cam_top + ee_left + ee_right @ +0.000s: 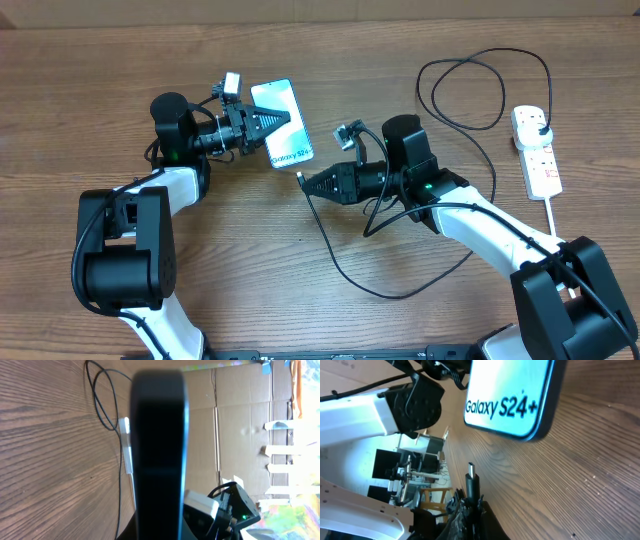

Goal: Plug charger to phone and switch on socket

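**Bench scene, three views.** Brown wood-grain table (pixel 90 60), backed by a cardboard wall (pixel 225 410). Blurred furniture shows beyond the table edge in the right wrist view. The left tool (pixel 272 125) is clamped on the phone (pixel 280 100) near mid-table, its lit screen reading "Galaxy S24+". The right tool (pixel 305 181) is clamped on the charger (pixel 471 472) just behind its metal tip, which points toward the phone, near but apart. The cable loops across the table to the socket (pixel 540 160) at the right, with the black plug inserted.

The phone (pixel 283 125) is held left of centre above the desk (pixel 100 60), its edge in my left jaws. The charger (pixel 472 480) tip, in my right jaws, is just before it. The socket (pixel 537 150) lies far right.
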Robot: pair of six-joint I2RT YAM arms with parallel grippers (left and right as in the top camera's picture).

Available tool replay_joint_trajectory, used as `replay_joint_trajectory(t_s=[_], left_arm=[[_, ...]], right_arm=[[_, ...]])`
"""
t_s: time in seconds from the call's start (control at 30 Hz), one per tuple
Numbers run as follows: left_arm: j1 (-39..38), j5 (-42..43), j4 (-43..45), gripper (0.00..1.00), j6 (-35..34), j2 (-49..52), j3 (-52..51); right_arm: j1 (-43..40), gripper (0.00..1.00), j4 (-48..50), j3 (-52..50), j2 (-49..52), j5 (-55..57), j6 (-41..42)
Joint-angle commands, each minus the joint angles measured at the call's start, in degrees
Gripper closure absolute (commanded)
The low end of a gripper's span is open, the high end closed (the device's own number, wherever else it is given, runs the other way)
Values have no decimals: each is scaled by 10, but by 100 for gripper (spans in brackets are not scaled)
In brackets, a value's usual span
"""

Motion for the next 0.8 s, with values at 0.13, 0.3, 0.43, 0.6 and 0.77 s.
replay_joint_trajectory(t_s=[0.13, 0.3, 0.43, 0.6, 0.77], left_arm=[[-2, 21, 9, 96, -23, 0, 11], [-2, 17, 16, 96, -25, 0, 11], [-6, 15, 16, 96, -25, 0, 11], [-10, 8, 16, 96, -25, 0, 11], [-10, 6, 16, 96, -25, 0, 11]], right_arm=[[-1, 96, 8, -4, 2, 15, 21], [-1, 96, 15, -4, 2, 18, 33], [-1, 96, 23, -4, 2, 21, 36], [-1, 96, 22, -4, 3, 25, 36], [-1, 96, 22, -4, 13, 25, 38]])
